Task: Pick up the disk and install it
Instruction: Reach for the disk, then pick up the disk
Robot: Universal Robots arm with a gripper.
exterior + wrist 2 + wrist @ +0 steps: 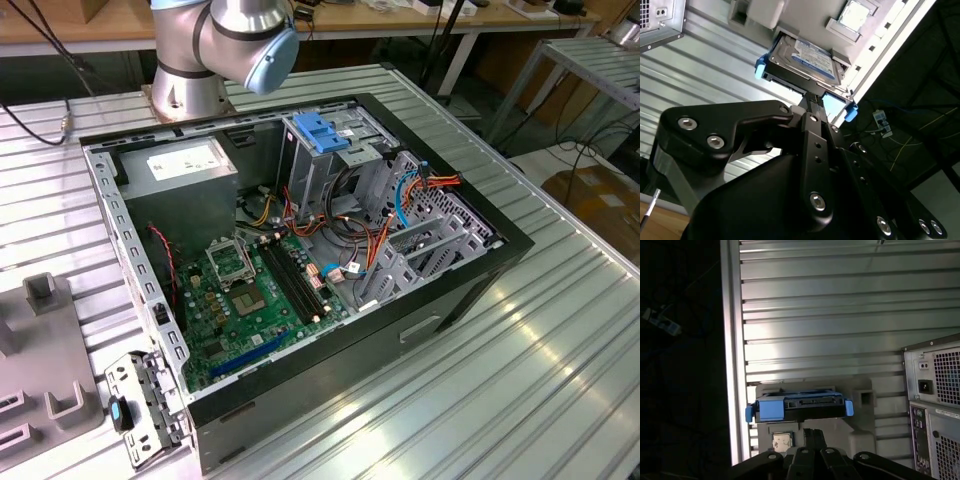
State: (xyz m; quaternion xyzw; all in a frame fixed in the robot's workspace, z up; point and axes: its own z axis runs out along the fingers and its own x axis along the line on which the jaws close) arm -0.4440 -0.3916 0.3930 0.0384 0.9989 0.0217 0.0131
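The ribbed metal table [520, 380] is filling the exterior view. The open computer case [330, 400] is lying at centre, with the robot arm [230, 40] rising at top. In both wrist views a grey fixture [810, 20] [862, 417] is carrying the disk [802, 57] [800, 407]. The gripper [812, 97] [812, 432] is hovering just beside it; it is clenched shut, holding nothing.

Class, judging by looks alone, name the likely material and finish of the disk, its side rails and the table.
Disk: likely metal casing, dull grey with a glossy label.
Side rails: probably moulded plastic, uniform bright blue, matt.
Table: apparently bare metal, ribbed, reflecting light in streaks.
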